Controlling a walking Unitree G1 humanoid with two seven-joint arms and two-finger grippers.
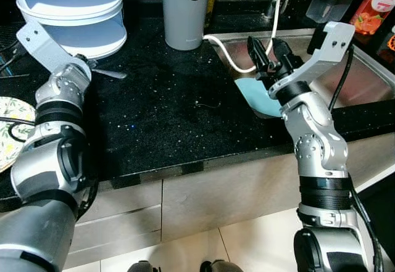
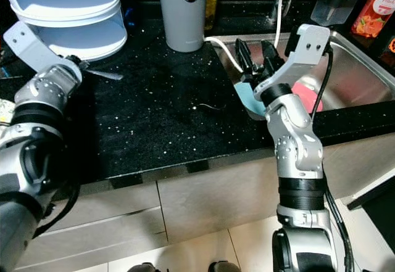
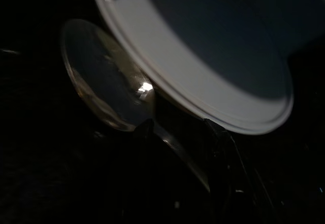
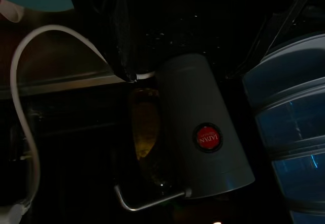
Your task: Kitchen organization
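black speckled counter [image 1: 166,118] runs to a steel sink [image 1: 364,81] on the right. left hand [image 1: 83,64] is clamped on a spoon [image 1: 108,73] beside the white container [image 1: 74,13], bowl lying toward the sink. right hand [image 1: 270,53], fingers apart, hovers over the sink edge above a teal plate [image 1: 256,96], nearest it.

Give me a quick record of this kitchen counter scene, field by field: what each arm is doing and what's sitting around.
surface: black speckled countertop
left gripper: fingers around a spoon, beside the white and blue container
right gripper: fingers apart, at the sink edge, over a light blue item
grey tumbler: upright, red round label
white hose: curves by the sink
patterned plate: far left edge
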